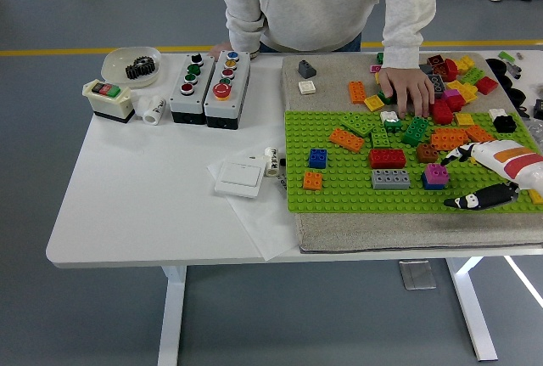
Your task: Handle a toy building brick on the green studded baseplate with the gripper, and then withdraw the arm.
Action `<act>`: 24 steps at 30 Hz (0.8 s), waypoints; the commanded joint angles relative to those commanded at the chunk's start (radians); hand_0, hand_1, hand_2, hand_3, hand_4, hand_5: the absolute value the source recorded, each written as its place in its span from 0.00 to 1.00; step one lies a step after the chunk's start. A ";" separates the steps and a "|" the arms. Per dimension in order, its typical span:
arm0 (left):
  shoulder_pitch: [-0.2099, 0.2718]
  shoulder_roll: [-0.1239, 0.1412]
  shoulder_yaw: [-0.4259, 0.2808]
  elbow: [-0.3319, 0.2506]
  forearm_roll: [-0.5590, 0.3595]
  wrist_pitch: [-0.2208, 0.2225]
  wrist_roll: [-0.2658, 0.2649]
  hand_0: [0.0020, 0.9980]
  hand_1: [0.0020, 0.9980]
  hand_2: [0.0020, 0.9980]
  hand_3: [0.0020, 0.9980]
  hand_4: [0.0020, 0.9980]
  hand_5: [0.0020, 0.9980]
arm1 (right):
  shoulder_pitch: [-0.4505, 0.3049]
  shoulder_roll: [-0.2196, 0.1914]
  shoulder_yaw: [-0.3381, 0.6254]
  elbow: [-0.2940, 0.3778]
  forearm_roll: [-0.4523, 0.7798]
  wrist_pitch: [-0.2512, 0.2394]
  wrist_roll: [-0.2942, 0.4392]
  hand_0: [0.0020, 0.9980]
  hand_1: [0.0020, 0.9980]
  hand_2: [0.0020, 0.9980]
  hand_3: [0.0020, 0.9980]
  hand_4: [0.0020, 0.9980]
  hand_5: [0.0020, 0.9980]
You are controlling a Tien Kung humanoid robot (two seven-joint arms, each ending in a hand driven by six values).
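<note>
Looking down over the white table [127,213] from my remote station, I start at the near edge, where a beige mat [382,232] carries the green studded baseplate [356,200]. Only my right hand [488,175] is in view, entering from the right edge over the baseplate's near right corner. Its fingers are spread and hold nothing: the thumb [479,200] lies low over the near studs, and a black-and-white fingertip [450,159] points left, higher up.

Just beside that fingertip sits the magenta brick [437,173], stacked on a blue one and pressed onto the baseplate. I see a small gap between finger and brick, so I judge they are apart, not touching. To its left lie a grey brick [389,179], a red brick [387,158], an orange brick [312,181] and a small blue brick [317,159].

I judge the brick handling is finished and the withdrawal is the step in hand. The next move calls for drawing the arm back to the right without brushing the magenta brick.

Farther off, a person stands at the far side, resting a hand [405,92] on the mat near a pile of loose bricks [454,86]. On the far left stand two button boxes [209,87].
</note>
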 joint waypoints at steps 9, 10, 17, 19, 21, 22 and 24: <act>-0.001 0.000 0.002 0.000 -0.004 0.001 -0.001 0.80 0.85 0.84 0.75 0.81 0.68 | 0.018 0.000 0.035 -0.067 0.022 -0.066 0.014 0.73 0.70 0.74 0.72 0.94 0.47; -0.002 0.000 0.002 0.000 -0.004 0.001 -0.001 0.80 0.85 0.84 0.75 0.81 0.68 | 0.023 -0.001 0.040 -0.089 0.019 -0.085 0.019 0.73 0.70 0.74 0.72 0.94 0.47; -0.001 -0.001 -0.002 0.000 0.002 0.001 0.002 0.80 0.85 0.84 0.75 0.81 0.68 | 0.056 -0.018 0.017 -0.194 -0.019 -0.177 0.048 0.72 0.70 0.74 0.69 0.89 0.35; 0.001 -0.001 -0.003 0.000 0.004 0.001 0.003 0.80 0.85 0.84 0.75 0.81 0.68 | 0.065 -0.021 -0.005 -0.231 -0.032 -0.218 0.052 0.70 0.68 0.73 0.64 0.85 0.26; 0.002 -0.001 -0.004 -0.001 0.006 0.001 0.003 0.80 0.85 0.84 0.75 0.81 0.68 | 0.070 -0.021 -0.022 -0.257 -0.039 -0.245 0.050 0.70 0.68 0.73 0.64 0.85 0.26; 0.002 -0.001 -0.005 -0.001 0.007 0.001 0.004 0.80 0.85 0.84 0.75 0.81 0.68 | 0.072 -0.020 -0.030 -0.270 -0.043 -0.263 0.048 0.70 0.68 0.73 0.64 0.85 0.26; 0.004 -0.001 -0.007 -0.001 0.010 0.001 0.005 0.80 0.85 0.84 0.75 0.81 0.68 | 0.074 -0.016 -0.049 -0.303 -0.051 -0.300 0.044 0.70 0.68 0.73 0.64 0.85 0.26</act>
